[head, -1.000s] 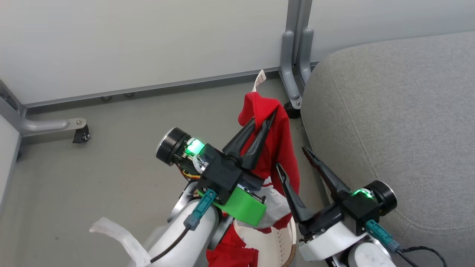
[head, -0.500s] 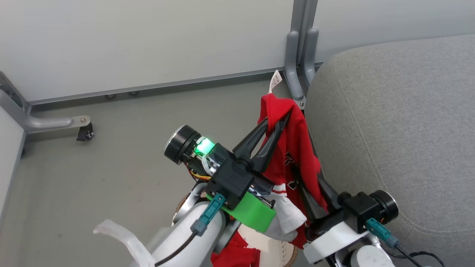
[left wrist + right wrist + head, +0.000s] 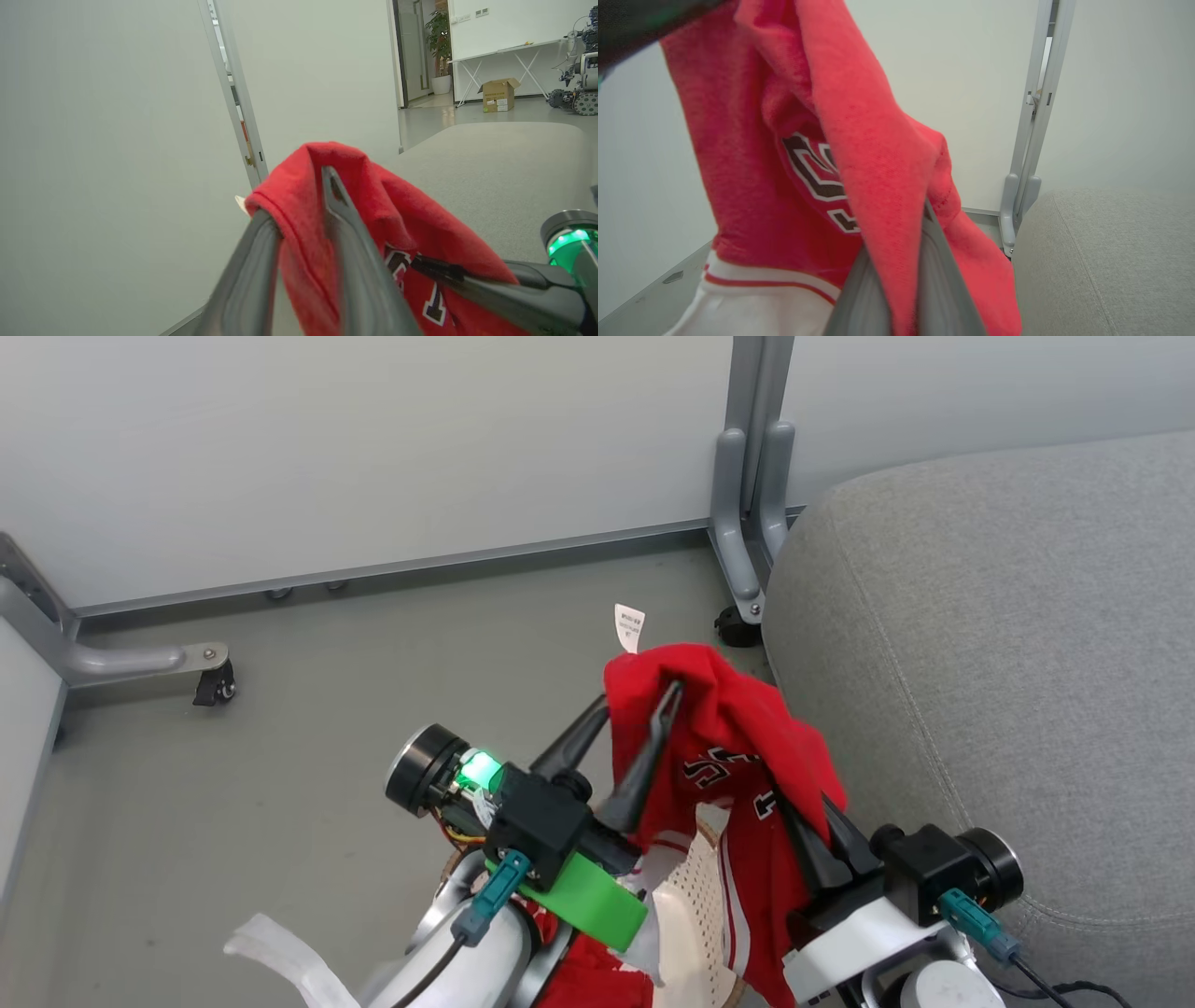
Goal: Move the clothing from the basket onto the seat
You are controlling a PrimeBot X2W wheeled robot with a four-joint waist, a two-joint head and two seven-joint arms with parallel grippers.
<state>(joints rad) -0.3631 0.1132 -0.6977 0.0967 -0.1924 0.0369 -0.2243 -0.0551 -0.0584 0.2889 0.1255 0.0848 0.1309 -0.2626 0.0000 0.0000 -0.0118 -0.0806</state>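
Beside the seat, the clothing hangs above the basket, pinched by the right gripper.

A soft bright red fabric garment with dark, white-edged lettering, white panels and red-and-white striped trim hangs bunched in the air just beside the large light grey woven-fabric upholstered seat cushion, near its rounded edge and stitched seam. A small white tag sticks up from its top. Its lower part drapes down toward the cream-white perforated plastic basket, which stands just beside the seat. More red fabric lies in the basket.
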